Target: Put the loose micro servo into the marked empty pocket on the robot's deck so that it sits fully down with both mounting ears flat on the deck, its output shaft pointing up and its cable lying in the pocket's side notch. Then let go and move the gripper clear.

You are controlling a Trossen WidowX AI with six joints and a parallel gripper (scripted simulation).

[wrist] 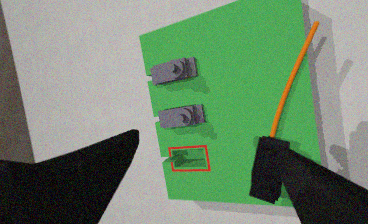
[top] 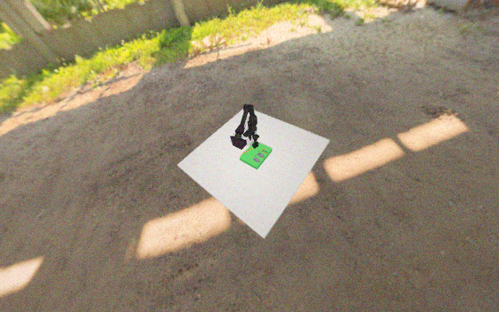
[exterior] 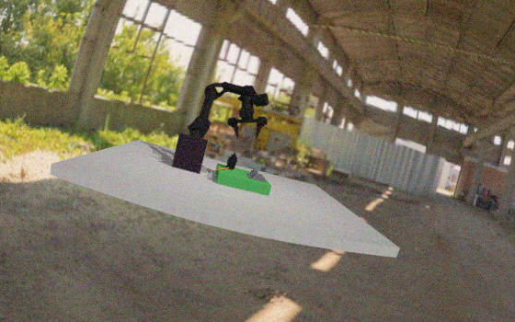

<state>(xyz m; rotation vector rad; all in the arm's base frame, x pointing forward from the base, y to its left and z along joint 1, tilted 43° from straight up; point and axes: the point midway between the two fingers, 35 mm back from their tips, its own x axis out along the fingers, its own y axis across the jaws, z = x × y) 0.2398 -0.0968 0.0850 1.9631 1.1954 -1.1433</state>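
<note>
Because the claw's dark fingers fill the bottom corners of the wrist view, part of the servo (wrist: 269,169) is hidden behind one of them, and its ears and shaft cannot be made out. In the top view everything is tiny and blurry. The claw (exterior: 247,127) hangs high above the deck (wrist: 245,90), spread wide apart, holding nothing and touching nothing. The servo is a small black box that stands on the flat green deck near one edge, with a thin orange cable (wrist: 292,80) curving away from it. The pocket (wrist: 189,158) is a dark hole with a red outline, well apart from the servo. Two gray servos (wrist: 177,92) sit in a row beside it. The deck lies on a smooth pale mat (top: 257,196).
</note>
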